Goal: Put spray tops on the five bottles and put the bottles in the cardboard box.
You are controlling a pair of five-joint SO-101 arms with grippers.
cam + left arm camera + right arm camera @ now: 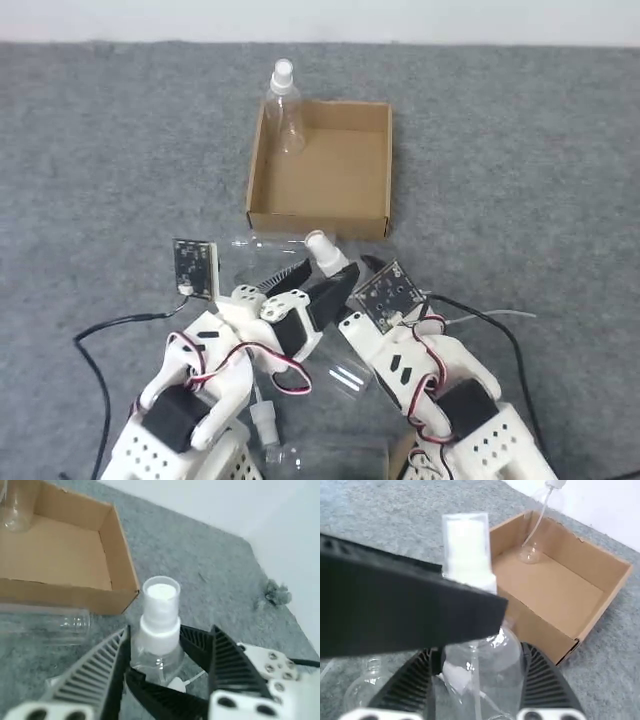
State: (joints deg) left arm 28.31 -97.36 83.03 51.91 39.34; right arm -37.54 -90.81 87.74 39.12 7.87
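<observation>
With only the right hand clamping the bottle, left hand and right hand hide its body in the high view.

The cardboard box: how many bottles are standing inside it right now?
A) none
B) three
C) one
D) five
C: just one bottle, clear with a white spray top, stands in the far left corner of the cardboard box.

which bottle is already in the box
The spray-topped bottle standing upright in the far left corner of the cardboard box; it alone is inside.
</observation>
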